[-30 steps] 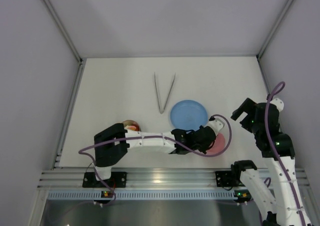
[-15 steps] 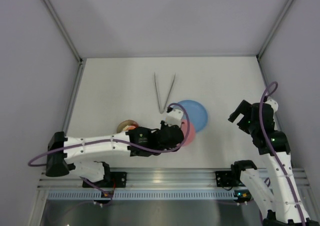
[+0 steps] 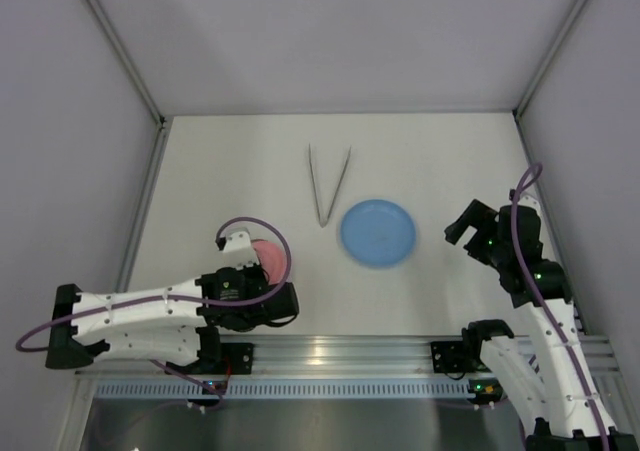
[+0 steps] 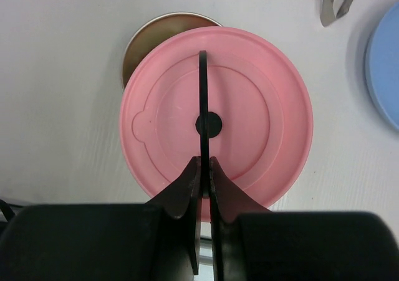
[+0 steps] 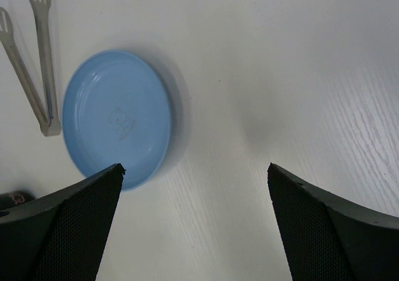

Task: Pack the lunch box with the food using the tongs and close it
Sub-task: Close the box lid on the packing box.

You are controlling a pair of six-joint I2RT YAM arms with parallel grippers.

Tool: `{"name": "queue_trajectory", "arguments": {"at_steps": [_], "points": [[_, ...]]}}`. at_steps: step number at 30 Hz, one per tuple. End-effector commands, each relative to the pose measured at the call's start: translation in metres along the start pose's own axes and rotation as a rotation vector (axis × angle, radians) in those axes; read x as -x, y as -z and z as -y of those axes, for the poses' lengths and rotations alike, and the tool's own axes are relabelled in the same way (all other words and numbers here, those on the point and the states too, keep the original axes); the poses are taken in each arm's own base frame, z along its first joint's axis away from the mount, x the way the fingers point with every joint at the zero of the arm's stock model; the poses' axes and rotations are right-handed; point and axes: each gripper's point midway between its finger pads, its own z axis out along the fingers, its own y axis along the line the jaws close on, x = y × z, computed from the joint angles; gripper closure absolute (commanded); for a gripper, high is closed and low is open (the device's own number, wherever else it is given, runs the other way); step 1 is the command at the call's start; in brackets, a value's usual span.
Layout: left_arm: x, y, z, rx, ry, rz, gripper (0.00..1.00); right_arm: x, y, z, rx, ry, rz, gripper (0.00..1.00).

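Left gripper [image 4: 204,169], pinching the one lid [image 4: 262,113] by its strap, moved it from plate [image 3: 377,232] right to over the one pot [image 4: 146,41] at plate left; one tongs [image 3: 322,216]; right gripper [image 5: 194,167] fingers spread.

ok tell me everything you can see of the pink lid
The round pink lid looks like matte plastic, with raised concentric rings and a small bump on one ring. A thin black strap handle stands edge-on across its centre, and the left pincer is shut on it. The lid is top side up, covering most of the shiny steel pot, whose rim shows past one edge; whether they touch is unclear.
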Motion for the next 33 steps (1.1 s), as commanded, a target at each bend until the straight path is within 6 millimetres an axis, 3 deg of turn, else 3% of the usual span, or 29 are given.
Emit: {"name": "queue_trajectory", "arguments": {"at_steps": [1,15,33], "points": [[0.019,-0.002,-0.036,0.079,0.101,0.11,1.0,0.015,-0.002,-0.017,0.085,0.004,0.054,0.04],[0.026,-0.015,-0.048,0.181,0.094,0.17,0.98,0.005,-0.008,-0.024,0.135,-0.001,0.02,0.04],[0.024,-0.06,-0.03,0.201,-0.01,0.084,0.99,0.003,-0.012,-0.027,0.151,0.003,0.008,0.04]]}}
